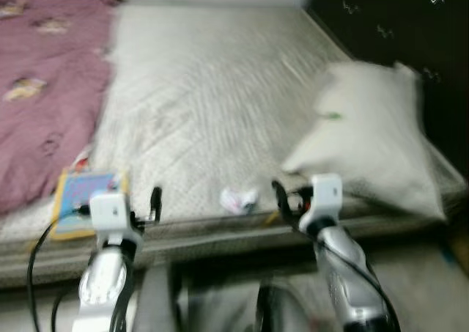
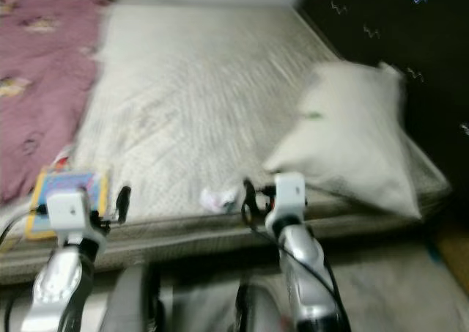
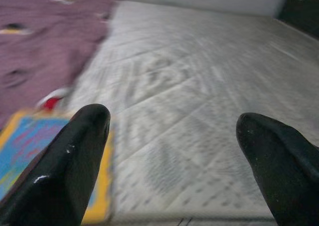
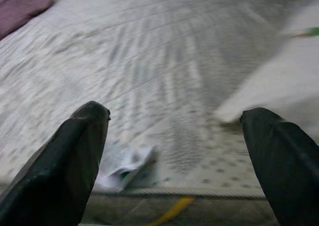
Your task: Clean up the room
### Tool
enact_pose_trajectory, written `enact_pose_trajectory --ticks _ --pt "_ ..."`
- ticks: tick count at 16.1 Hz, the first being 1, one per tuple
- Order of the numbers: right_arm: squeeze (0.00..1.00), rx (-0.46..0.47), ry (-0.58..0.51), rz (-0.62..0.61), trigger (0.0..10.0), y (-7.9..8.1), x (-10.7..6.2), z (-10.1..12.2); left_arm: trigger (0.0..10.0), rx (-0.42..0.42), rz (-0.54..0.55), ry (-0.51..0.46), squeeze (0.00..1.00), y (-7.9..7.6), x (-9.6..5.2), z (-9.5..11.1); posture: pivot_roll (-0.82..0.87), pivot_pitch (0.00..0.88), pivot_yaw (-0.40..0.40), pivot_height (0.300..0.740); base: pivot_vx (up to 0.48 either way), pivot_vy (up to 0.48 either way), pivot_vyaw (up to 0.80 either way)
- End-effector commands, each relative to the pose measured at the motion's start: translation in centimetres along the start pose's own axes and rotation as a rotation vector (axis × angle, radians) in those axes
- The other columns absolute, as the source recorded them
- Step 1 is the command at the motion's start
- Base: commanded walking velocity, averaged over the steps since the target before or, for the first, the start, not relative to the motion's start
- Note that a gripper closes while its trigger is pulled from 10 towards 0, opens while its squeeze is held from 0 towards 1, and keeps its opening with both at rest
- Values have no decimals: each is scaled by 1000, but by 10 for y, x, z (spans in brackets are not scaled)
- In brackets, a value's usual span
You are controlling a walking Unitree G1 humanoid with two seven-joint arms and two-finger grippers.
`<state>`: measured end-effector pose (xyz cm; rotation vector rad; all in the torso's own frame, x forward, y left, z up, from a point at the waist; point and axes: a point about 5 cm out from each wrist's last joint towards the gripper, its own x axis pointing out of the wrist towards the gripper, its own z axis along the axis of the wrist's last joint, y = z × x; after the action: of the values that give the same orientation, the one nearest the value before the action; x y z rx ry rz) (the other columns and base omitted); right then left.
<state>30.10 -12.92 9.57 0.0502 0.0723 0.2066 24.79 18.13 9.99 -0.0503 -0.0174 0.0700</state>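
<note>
Mattress (image 1: 212, 105), pale grey and quilted, lies bare before me, with a mauve patterned blanket (image 1: 44, 83) bunched along its left side and a plump white pillow (image 1: 370, 145) sitting askew at the near right corner. I hold both arms raised at the near edge. The left gripper (image 3: 172, 146) has its two black fingers spread wide with nothing between them, hovering just beside a flat blue picture book with a yellow border (image 1: 84, 200) that lies at the near left edge, right at the blanket's hem. The right gripper (image 4: 177, 151) is likewise spread and empty, aimed at a small crumpled scrap of white paper or wrapper (image 4: 124, 168) resting on the mattress close to the near edge, between book and pillow. My judgement is that the scrap is the item in hand: very light, soft and crushable, so a pinch across its bunched middle should do. The head views are blurred, so its printing and exact material cannot be confirmed. The pillow would want a corner hold; the book, a grip on its free edge.
</note>
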Motion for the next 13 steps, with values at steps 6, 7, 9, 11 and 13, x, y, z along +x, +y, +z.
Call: enact_pose_trajectory --ticks 6,7,9,11,13 --pt "0 -31 42 39 10000 4 -2 -9 10000 -4 29 61 0 4 -5 -13 47 162 -79 604 0 0 400" --pt "0 -29 42 39 10000 4 -2 -9 10000 -4 28 60 0 4 -5 -13 47 162 -79 604 0 0 800" --pt "0 -10 41 36 10000 4 -1 -9 10000 -5 22 61 0 3 -5 -14 48 160 -80 604 0 0 0" --pt "0 -10 42 36 10000 4 -1 -9 10000 -23 5 60 0 2 -5 -13 47 159 -79 604 0 0 0" --pt "0 -7 39 39 10000 4 -1 -10 10000 -27 2 61 0 1 -5 -13 47 159 -79 604 0 0 0"
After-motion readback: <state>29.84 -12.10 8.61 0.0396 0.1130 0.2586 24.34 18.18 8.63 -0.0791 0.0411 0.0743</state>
